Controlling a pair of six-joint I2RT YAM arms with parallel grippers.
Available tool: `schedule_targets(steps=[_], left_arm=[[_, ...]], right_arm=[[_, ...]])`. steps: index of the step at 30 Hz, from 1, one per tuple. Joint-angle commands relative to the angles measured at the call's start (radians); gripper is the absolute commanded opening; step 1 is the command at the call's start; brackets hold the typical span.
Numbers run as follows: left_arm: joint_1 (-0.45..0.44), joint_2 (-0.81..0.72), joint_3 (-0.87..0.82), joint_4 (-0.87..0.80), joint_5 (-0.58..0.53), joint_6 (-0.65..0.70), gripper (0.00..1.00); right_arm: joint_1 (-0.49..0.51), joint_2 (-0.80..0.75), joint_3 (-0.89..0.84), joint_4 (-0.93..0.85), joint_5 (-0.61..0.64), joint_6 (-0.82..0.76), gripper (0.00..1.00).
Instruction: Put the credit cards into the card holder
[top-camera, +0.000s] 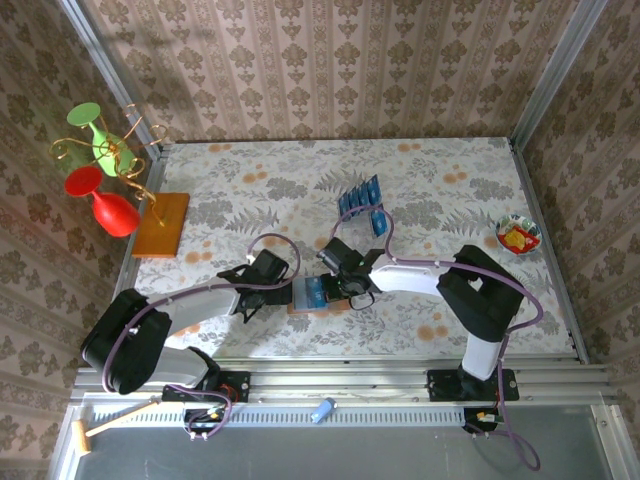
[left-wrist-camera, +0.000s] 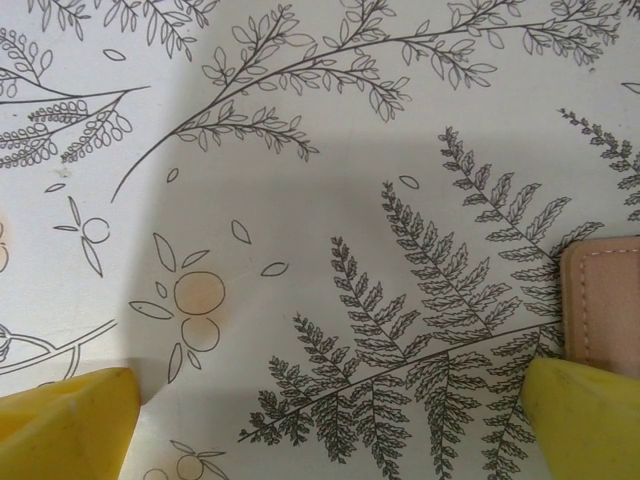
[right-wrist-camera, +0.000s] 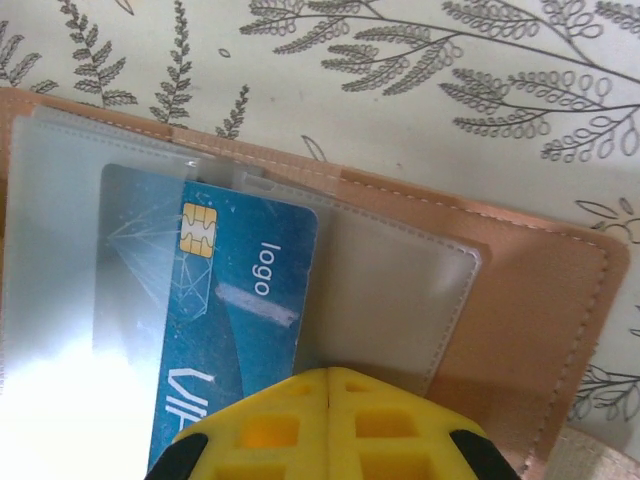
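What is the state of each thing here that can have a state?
card holder: open, lying flat.
card in its pocket: partly inserted.
other credit cards: grouped together, outside the holder.
left gripper: open, empty.
right gripper: shut, at the inserted card.

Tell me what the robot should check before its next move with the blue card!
1. Card holder lying open: ok.
2. Blue card tucked partly under a clear pocket: ok.
3. Card fully in: not ok, much of it is uncovered.
4. Right gripper shut at the card's near edge: ok.
5. Holder held steady: cannot tell; the open left gripper sits beside its edge.
6. Other credit cards within reach on the table: ok, probably.
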Motion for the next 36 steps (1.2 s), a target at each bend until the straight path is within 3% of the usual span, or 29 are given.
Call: schedule_targets(steps=[1, 10, 18, 36], left_arm=[[-0.011, 0.022, -0.009, -0.006, 0.031, 0.005, 1.00], [-0.014, 0.025, -0.007, -0.004, 0.029, 0.006, 1.00], [-0.014, 0.019, -0.005, -0.013, 0.016, 0.007, 1.00], [-0.013, 0.023, -0.008, -0.010, 0.017, 0.011, 1.00]], right_arm=[[0.016, 0.024, 0.029, -0.011, -0.015, 0.011, 0.00], [0.021, 0.025, 0.058, -0.036, -0.008, 0.001, 0.00], [0.009, -0.010, 0.078, -0.123, 0.080, -0.036, 0.00], [0.019, 0.044, 0.098, -0.061, 0.013, -0.004, 0.00]])
